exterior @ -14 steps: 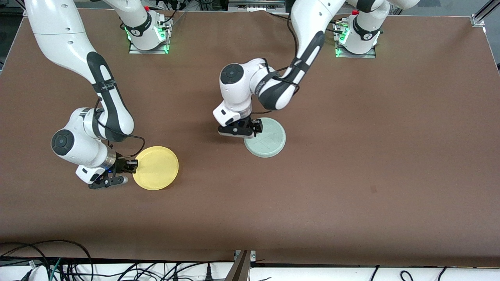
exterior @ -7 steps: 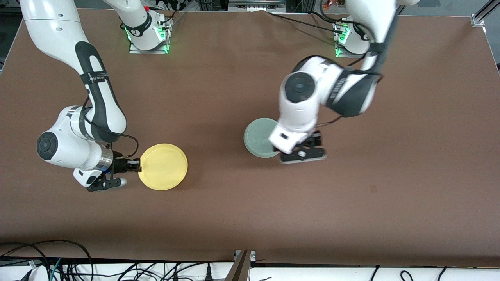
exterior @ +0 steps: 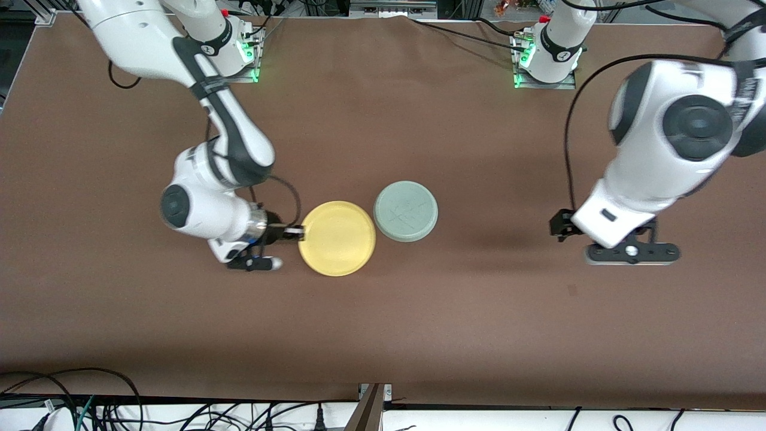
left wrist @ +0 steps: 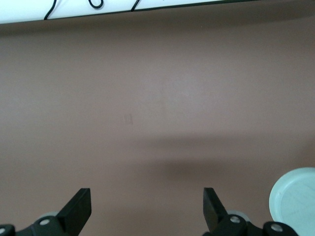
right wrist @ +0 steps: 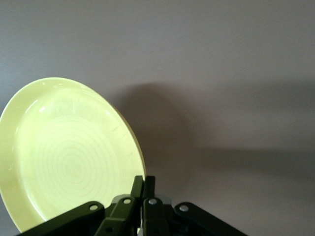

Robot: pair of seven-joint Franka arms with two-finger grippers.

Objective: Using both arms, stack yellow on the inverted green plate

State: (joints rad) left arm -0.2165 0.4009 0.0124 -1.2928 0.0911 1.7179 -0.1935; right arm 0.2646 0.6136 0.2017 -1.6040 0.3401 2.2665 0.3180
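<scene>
Gripping yellow plate [exterior: 337, 238] — right claw [exterior: 294, 233]

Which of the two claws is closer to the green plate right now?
Right. The right gripper holds the yellow plate just beside the green plate; the left gripper hangs open, well off toward its own end.

left arm [exterior: 670, 137]: motion-blurred | green plate [left wrist: 295, 200]: cut by picture edge | yellow plate [right wrist: 64, 152]: rim hidden by right claw [right wrist: 143, 189]

Bare table [exterior: 514, 311] between green plate [exterior: 406, 211] and left gripper [exterior: 632, 253], raised with fingers spread over the left arm's end. Toward the right arm's end, yellow plate [exterior: 337, 237], pinched by right gripper [exterior: 293, 234], sits just beside the green plate, blocking approach there
</scene>
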